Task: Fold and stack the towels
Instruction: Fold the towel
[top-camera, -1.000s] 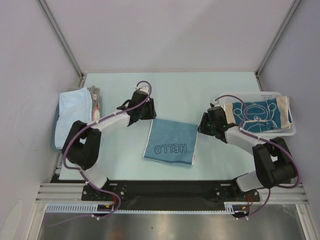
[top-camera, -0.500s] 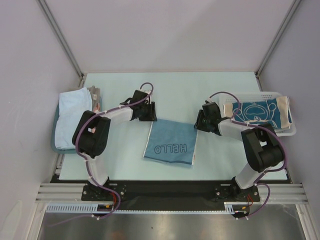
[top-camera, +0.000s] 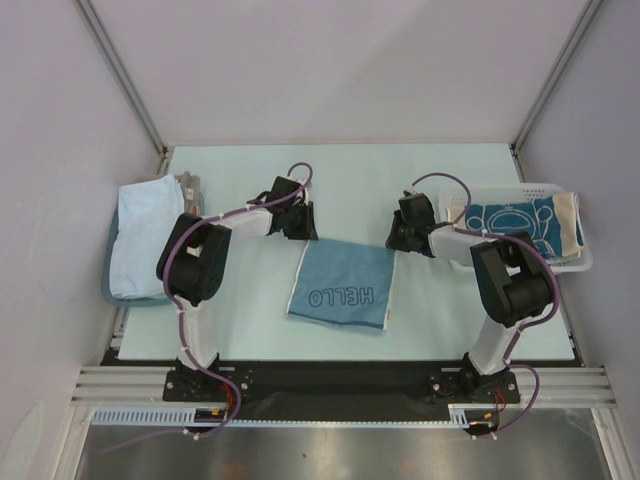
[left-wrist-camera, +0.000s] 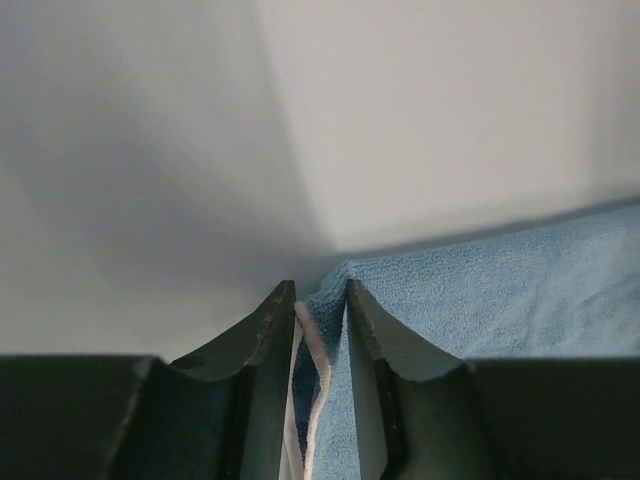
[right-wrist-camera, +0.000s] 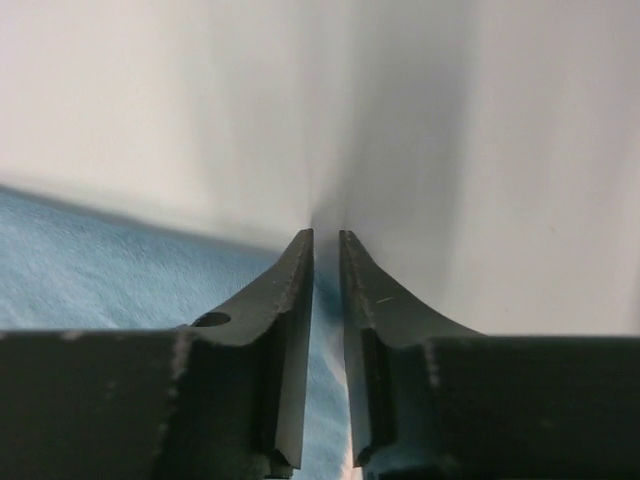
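Note:
A blue towel (top-camera: 342, 283) printed with "HELLO" lies flat in the middle of the table. My left gripper (top-camera: 300, 230) is at its far left corner. In the left wrist view the left gripper (left-wrist-camera: 320, 290) is shut on that corner, and bunched blue towel (left-wrist-camera: 480, 290) with a white hem fills the gap. My right gripper (top-camera: 399, 240) is at the far right corner. Seen from the right wrist, the right gripper (right-wrist-camera: 326, 236) has its jaws nearly together over the blue towel (right-wrist-camera: 110, 270) edge. A light blue towel (top-camera: 145, 232) lies folded at the left. A dark teal towel (top-camera: 515, 225) rests at the right.
The light blue towel sits on a shallow teal tray (top-camera: 108, 292) at the table's left edge. The dark teal towel lies in a white mesh basket (top-camera: 580, 262) at the right edge. Grey walls enclose the table on three sides.
Both arms have stretched forward and lowered onto the blue towel's far corners. Both sets of jaws have narrowed, and the left one has taken hold of its corner.

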